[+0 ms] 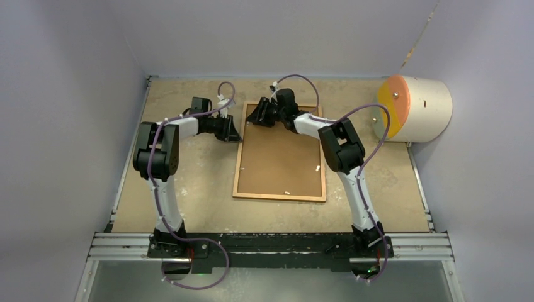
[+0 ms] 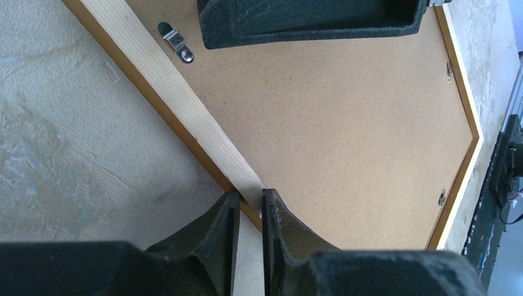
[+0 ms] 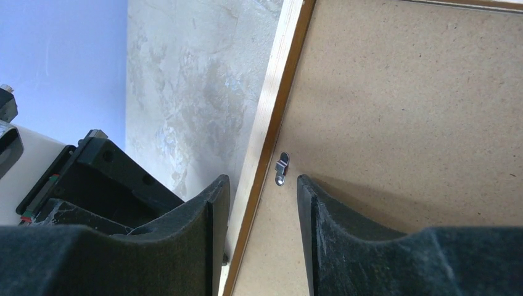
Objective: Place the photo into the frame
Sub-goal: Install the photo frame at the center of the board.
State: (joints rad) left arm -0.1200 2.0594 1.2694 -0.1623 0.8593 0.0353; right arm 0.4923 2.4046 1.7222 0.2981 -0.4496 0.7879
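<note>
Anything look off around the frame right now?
Nothing spilled or damaged. The frame lies back-up and roughly square on the table, brown backing board seated in it. One oddity: the photo is nowhere in view.

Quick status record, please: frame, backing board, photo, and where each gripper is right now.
frame: flat on the table, back side up
backing board: seated in the frame, filling its opening
photo: not visible in any view
left gripper: at the frame's left rail, jaws nearly together; grip unclear
right gripper: open, fingers astride the same rail near the far corner, beside a metal turn clip
</note>
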